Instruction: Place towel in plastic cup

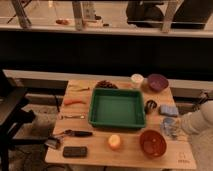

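A folded blue towel (169,110) lies near the right edge of the wooden table (95,152). Just in front of it stands a bluish plastic cup (167,125). My arm, pale and rounded, reaches in from the right edge of the view. My gripper (176,130) is at its tip, close against the right side of the cup and just in front of the towel. The towel lies flat on the table, apart from the gripper.
A green tray (117,107) fills the table's middle. A purple bowl (157,82) and white cup (136,79) stand at the back, a red bowl (152,143) and orange fruit (114,142) in front. Utensils (75,133) and a dark phone (74,151) lie left. A black chair (12,117) stands at left.
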